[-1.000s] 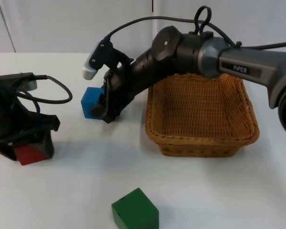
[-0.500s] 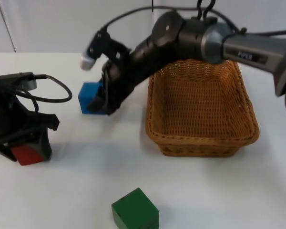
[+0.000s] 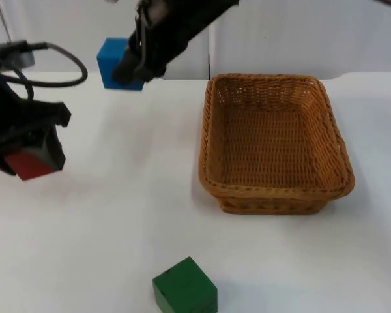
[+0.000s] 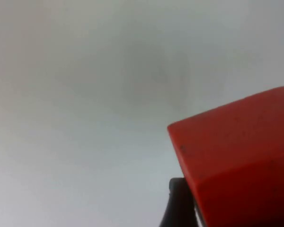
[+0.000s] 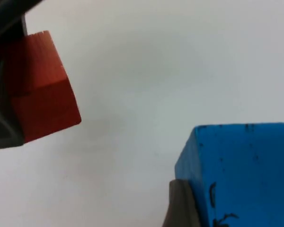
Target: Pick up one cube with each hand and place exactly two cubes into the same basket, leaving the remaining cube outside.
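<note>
Both cubes are lifted: left end effector (image 3: pixel 27 160) clamps the red cube (image 3: pixel 27 165), right end effector (image 3: pixel 131 65) the blue cube (image 3: pixel 115 60). Next, carry both over the wicker basket (image 3: pixel 339 163); green cube (image 3: pixel 184 287) stays on the worktop.

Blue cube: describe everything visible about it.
The blue cube is a solid-looking block with a matte, bright blue surface and sharp edges; the right wrist view shows small dark scuff marks on one face. The right gripper is shut on it and holds it in the air above the white table, to the left of the wicker basket and not over it. Nothing else touches it.
</note>
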`<state>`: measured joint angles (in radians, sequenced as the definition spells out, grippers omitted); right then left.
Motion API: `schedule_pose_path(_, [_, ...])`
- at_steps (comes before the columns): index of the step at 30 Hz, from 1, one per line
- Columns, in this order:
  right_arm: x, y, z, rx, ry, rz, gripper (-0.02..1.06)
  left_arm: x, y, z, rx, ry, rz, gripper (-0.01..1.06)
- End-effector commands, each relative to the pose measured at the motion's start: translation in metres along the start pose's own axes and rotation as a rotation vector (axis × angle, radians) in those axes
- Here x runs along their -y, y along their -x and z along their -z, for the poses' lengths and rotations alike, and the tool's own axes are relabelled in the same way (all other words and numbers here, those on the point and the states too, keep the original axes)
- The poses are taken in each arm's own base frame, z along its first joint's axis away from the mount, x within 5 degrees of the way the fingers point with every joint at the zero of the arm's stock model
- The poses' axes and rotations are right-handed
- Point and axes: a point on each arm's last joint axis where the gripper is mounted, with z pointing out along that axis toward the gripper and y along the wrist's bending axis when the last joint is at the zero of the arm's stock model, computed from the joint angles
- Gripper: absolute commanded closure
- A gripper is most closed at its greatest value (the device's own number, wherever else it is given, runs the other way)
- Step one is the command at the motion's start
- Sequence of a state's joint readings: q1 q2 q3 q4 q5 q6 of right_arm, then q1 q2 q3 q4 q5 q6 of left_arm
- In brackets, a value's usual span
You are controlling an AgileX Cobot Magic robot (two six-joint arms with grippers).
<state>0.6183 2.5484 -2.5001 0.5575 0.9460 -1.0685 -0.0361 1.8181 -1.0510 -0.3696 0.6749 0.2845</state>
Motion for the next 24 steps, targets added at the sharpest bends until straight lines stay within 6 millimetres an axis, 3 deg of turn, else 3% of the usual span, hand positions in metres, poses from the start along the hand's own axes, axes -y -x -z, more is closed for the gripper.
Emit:
schedule_pose_path(1, [-0.001,0.020,0.025,0.022,-0.015,0.019,1.05,0.004,0.000,0.014,0.018,-0.017,0.016,1.05])
schedule_pose_path(6, [0.000,0.048,0.070,0.073,-0.061,0.029,1.05,0.010,-0.005,0.034,0.008,-0.039,0.003,1.05])
schedule_pose_path(7, [0.000,0.048,0.070,0.073,-0.061,0.029,1.05,0.010,-0.005,0.034,0.008,-0.039,0.003,1.05])
schedule_pose_path(10, [-0.002,0.058,0.096,0.080,-0.080,0.033,1.05,0.013,-0.009,0.040,-0.016,-0.054,0.001,1.05])
schedule_pose_path(24, [-0.007,0.051,0.176,0.014,-0.155,-0.049,1.05,0.028,-0.017,0.066,-0.016,-0.124,0.006,1.05])
